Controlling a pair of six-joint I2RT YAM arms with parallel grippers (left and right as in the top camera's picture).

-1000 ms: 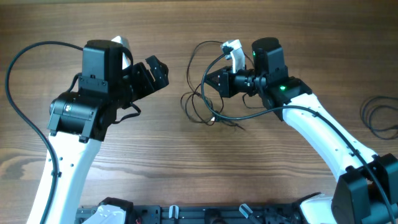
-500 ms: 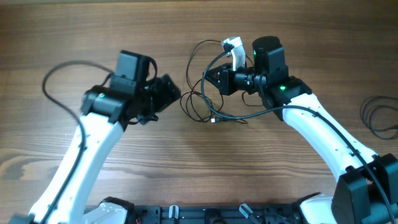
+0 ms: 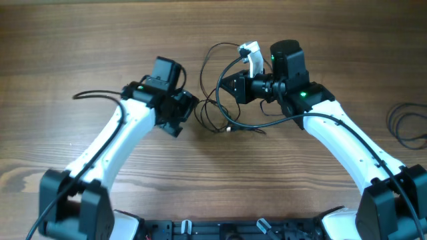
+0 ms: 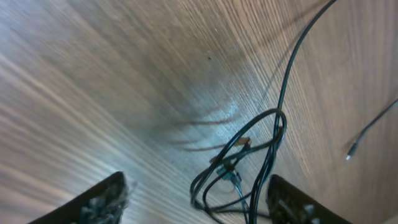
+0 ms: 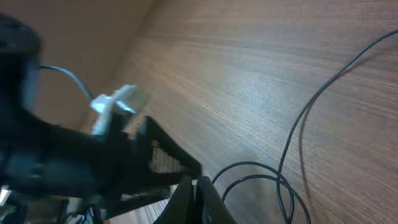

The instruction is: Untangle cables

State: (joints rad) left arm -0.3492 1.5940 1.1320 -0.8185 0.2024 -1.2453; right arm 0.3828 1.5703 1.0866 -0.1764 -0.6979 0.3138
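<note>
Wood-grain table [image 3: 320, 40] stretches bare around the cables [image 3: 215, 113], which sit knotted at its centre between your two arms. Expect them to be feather-light, limp and springy: a thin strand may slip from a loose pinch, and a hard pull may drag the whole knot. Take one outer loop, clear of the crossings and the small plugs [image 4: 244, 142]. Your left gripper [image 4: 196, 199] stands spread, above and just left of the knot. Your right gripper [image 5: 196, 198] is clenched; whether it pinches a strand, you cannot tell. The near side offers free wood for pulling.
</note>
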